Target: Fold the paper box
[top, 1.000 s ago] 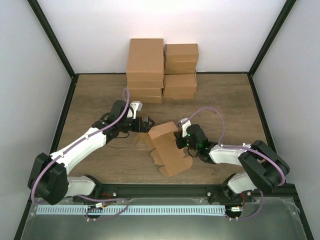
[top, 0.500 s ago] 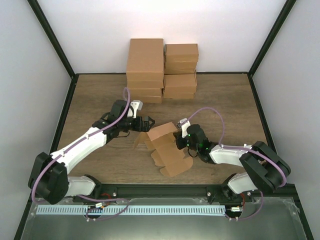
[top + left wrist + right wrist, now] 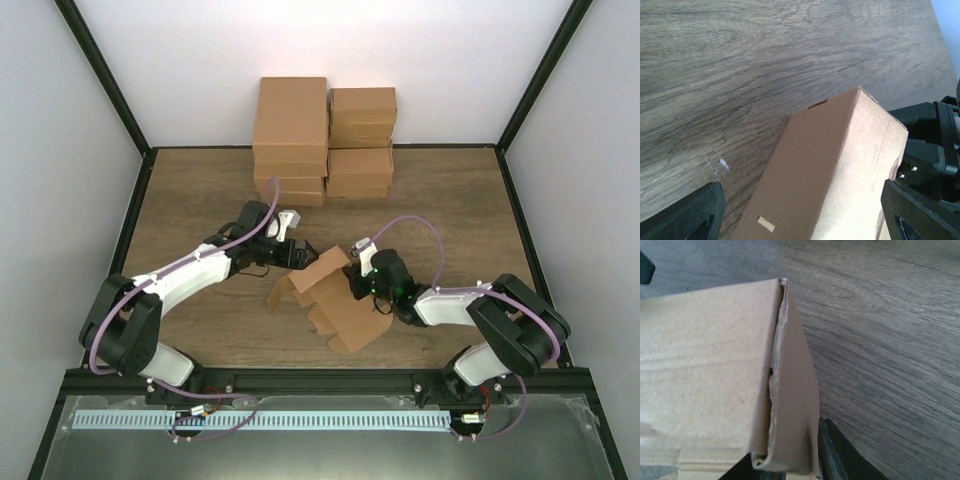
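Left tool (image 3: pixel 300 254) has advanced toward frame centre, wide open astride the half-raised paper box (image 3: pixel 338 300); right tool (image 3: pixel 356 283) is opening around its folded edge. Lower flaps apparently still need folding.

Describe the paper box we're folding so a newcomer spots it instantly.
On the wooden table, look mid-front, between the left gripper and right gripper. The paper box is the half-folded tan sheet with loose flaps, unlike the closed cartons stacked at the back wall.

No text legible — (none anywhere).
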`<state>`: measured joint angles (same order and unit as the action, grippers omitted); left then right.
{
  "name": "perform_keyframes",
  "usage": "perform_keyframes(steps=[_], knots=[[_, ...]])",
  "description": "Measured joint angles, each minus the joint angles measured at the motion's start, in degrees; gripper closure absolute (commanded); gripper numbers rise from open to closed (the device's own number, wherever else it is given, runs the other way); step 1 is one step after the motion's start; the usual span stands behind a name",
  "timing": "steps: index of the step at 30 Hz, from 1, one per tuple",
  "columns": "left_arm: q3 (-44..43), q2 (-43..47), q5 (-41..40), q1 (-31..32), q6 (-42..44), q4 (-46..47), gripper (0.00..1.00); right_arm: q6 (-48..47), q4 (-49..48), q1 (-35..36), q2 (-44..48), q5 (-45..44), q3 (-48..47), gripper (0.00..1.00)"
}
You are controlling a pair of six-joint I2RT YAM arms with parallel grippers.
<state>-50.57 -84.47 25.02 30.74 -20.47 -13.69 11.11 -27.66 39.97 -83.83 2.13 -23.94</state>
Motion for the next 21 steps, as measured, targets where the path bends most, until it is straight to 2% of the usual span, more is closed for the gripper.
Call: perform_keyframes(steps=[5, 9, 12, 16, 21], knots=[[-1.22, -2.27, 2.51, 0.00, 0.13, 1.38, 0.14, 0.50, -4.66, -0.02, -1.09, -0.79, 0.28, 0.68], [-1.49, -4.13, 4.07, 0.00, 0.15, 2.32, 0.15, 0.44, -13.20, 0.00, -2.93, -0.83, 2.25, 0.61], [-1.64, -5.81, 5.66, 0.00, 0.24, 3.15, 0.16, -0.15, -24.48, 0.00, -5.75, 0.07, 6.75, 0.62], [-2.97, -9.03, 8.13, -0.02, 0.55, 4.37, 0.17, -0.90, -32.04, 0.00, -10.86, 0.39, 7.50, 0.66], [-4.35, -10.45, 11.34, -0.02, 0.52, 5.07, 0.17, -1.81, -38.84, 0.00, -15.15, 0.33, 5.40, 0.67]])
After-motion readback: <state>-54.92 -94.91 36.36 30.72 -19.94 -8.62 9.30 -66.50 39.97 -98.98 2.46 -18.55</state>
